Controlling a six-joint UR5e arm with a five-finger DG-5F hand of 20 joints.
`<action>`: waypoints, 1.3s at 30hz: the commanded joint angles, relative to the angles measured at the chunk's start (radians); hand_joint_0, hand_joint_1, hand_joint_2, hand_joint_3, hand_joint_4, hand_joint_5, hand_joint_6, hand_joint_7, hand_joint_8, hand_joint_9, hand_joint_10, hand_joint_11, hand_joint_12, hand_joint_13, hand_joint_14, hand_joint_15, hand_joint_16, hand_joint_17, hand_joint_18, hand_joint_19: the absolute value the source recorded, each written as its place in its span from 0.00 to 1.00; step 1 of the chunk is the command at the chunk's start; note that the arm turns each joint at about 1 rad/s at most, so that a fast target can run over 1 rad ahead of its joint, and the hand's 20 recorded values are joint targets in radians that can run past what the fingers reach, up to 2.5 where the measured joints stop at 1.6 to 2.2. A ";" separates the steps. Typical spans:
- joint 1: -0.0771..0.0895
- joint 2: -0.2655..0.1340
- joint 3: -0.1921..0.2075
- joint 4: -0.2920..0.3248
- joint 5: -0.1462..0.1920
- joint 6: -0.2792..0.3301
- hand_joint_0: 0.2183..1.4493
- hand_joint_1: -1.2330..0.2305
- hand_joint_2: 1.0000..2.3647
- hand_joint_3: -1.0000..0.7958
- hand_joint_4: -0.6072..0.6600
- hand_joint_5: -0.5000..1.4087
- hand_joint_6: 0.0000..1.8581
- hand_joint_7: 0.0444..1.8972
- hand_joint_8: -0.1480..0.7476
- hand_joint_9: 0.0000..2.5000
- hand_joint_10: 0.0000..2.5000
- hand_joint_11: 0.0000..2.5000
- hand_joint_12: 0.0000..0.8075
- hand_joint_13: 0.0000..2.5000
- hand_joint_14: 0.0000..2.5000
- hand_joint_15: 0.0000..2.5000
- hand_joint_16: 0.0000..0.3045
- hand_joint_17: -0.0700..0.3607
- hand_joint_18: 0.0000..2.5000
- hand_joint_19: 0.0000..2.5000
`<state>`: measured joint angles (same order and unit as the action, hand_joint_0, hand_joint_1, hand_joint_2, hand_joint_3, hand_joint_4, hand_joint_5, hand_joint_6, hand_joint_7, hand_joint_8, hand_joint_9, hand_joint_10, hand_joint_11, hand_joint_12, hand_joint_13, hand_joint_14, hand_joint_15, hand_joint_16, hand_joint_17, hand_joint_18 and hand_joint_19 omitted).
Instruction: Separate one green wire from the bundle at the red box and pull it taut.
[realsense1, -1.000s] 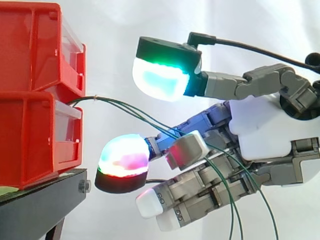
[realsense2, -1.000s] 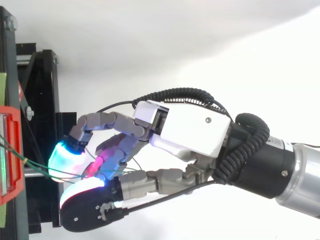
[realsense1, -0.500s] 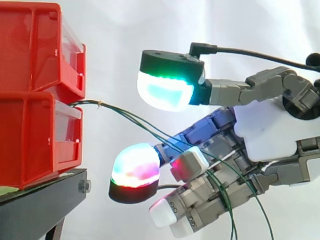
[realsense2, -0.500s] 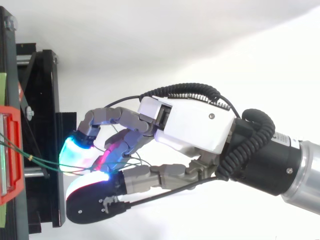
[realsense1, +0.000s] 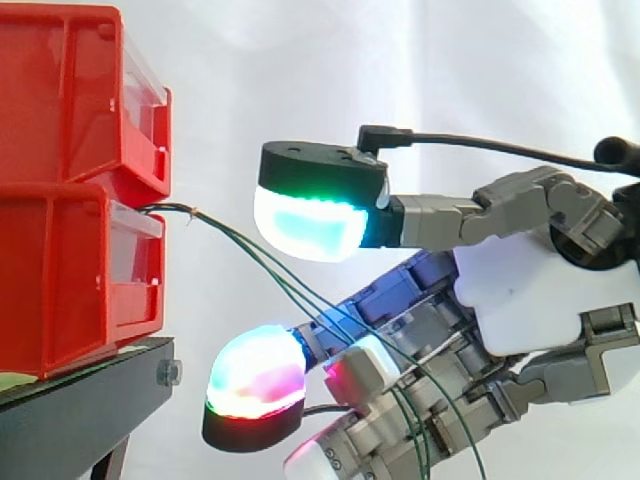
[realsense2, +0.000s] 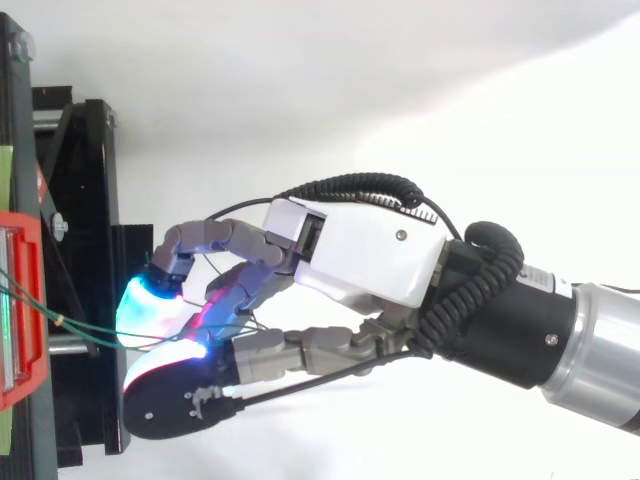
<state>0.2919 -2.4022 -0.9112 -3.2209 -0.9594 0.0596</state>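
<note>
**Wire Separation: Bundle Hooked, Single Wire Not Yet Isolated**

Check the hand (realsense1: 530, 290) first. Its thumb pad (realsense1: 305, 222), glowing green and cyan, stands high and well apart from the magenta-green fingertip (realsense1: 255, 380) below it, so that pair is wide. The remaining fingers (realsense1: 365, 435) are curled in toward the palm, and the green wires (realsense1: 250, 252) thread down among them. Treat this as a hooked hold on the wires, not a pad-to-pad pinch. The pictures do not show how firmly the wires are trapped.

Trace the wires outward. In the top view they leave the glowing pads (realsense2: 150, 310) and run left to the red box (realsense1: 70, 270). In the side view they come out at the top front edge of that box, just under a second red box (realsense1: 70, 90) stacked on it. Both boxes sit on the black stand (realsense1: 90, 405). Between box and hand the strands run in nearly straight lines sloping down, close together and fanning slightly. Past the hand they hang loose.

Status, as a judgement: approach and contact are done. Separation is not, since more than one strand crosses the hand. You have yet to isolate one wire, close the pads on it, and draw it away from the box until it is fully taut.
</note>
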 joint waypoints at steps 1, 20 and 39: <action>-0.002 -0.011 0.051 -0.051 -0.001 0.017 0.30 0.42 0.00 0.28 0.72 0.18 0.27 0.55 0.55 0.42 0.01 0.47 0.54 0.33 0.00 0.13 0.16 0.41 0.23 0.13; 0.004 -0.003 0.104 -0.145 0.001 0.089 0.30 0.42 0.00 0.28 0.71 0.19 0.27 0.58 0.54 0.43 0.01 0.47 0.54 0.33 0.00 0.13 0.15 0.41 0.23 0.13; -0.002 -0.006 0.189 -0.343 -0.012 0.131 0.31 0.43 0.00 0.28 0.71 0.19 0.27 0.58 0.55 0.43 0.01 0.47 0.54 0.33 0.00 0.13 0.15 0.41 0.23 0.13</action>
<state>0.2900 -2.4080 -0.7191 -3.5583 -0.9679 0.1864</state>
